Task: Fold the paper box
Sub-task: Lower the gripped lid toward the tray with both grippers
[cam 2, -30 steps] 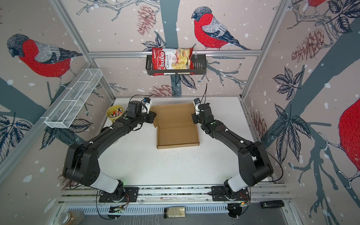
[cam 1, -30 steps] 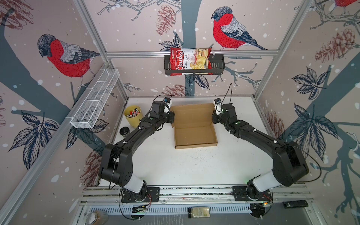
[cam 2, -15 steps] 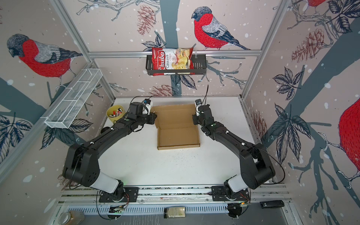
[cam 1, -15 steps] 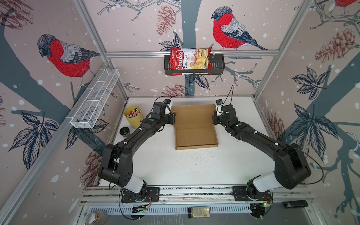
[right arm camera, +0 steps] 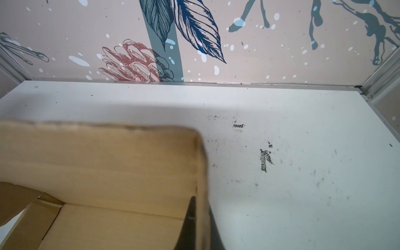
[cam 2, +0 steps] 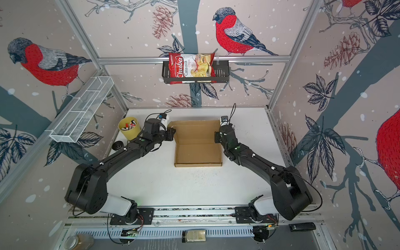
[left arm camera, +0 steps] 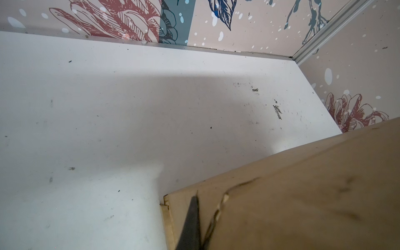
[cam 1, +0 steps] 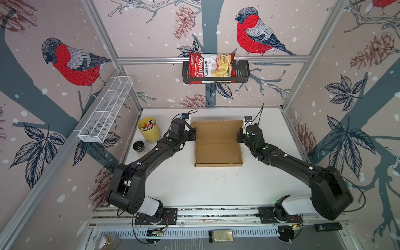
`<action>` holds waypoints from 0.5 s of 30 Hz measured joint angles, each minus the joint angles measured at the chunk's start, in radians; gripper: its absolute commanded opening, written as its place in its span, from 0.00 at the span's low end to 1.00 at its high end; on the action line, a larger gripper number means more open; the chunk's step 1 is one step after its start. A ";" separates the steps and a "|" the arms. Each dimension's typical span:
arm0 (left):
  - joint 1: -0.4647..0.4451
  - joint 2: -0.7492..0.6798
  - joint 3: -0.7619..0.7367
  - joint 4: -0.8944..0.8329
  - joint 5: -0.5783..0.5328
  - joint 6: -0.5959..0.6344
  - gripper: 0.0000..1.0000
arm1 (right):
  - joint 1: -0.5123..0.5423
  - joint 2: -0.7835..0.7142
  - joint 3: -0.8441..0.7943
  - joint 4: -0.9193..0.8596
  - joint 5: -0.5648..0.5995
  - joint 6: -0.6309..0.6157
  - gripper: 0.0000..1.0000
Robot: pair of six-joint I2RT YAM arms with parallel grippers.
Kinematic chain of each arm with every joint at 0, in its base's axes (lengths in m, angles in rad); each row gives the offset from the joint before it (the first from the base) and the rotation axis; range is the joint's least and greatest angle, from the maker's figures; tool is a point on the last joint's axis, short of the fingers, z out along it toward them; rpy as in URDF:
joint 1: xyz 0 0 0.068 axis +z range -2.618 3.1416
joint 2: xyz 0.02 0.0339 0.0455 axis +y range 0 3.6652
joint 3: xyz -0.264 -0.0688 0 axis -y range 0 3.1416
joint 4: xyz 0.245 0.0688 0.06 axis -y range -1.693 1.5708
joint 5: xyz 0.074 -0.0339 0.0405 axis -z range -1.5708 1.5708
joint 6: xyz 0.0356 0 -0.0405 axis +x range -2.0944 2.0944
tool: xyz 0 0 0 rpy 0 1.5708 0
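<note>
On the table (cam 1: 216, 190), a shallow brown paper box (cam 1: 217, 149), lid raised, edges clenched by left gripper (cam 1: 194, 134) and right gripper (cam 1: 238, 136).

**A:** How much of the left tool (cam 1: 194, 134) can't you see?

**B:** From above, its tips are hidden under its own wrist body, at the edge of the paper box (cam 1: 217, 151). In the left wrist view one dark finger (left arm camera: 191, 223) shows, blurred and cut off by the frame. The other is hidden by cardboard.

**A:** And the right tool (cam 1: 239, 136)?

**B:** The tips are hidden from above too. Its wrist view shows blurred fingers (right arm camera: 190, 218), cut off, and the box runs out of frame.

**A:** The yellow cup (cam 1: 151, 136)?

**B:** Its contents are markers.
</note>
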 measured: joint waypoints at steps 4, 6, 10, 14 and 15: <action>-0.008 -0.015 -0.035 0.040 -0.004 -0.010 0.01 | 0.021 -0.015 -0.034 0.025 0.041 0.034 0.01; -0.010 -0.024 -0.051 0.057 -0.006 -0.010 0.01 | 0.029 -0.024 -0.052 0.042 0.052 0.048 0.01; -0.012 -0.046 -0.087 0.087 -0.005 -0.014 0.01 | 0.038 -0.035 -0.080 0.075 0.066 0.056 0.01; -0.013 -0.070 -0.124 0.114 0.002 -0.017 0.01 | 0.045 -0.039 -0.099 0.099 0.072 0.060 0.01; -0.013 -0.074 -0.132 0.122 0.003 -0.017 0.01 | 0.046 -0.039 -0.104 0.108 0.074 0.067 0.01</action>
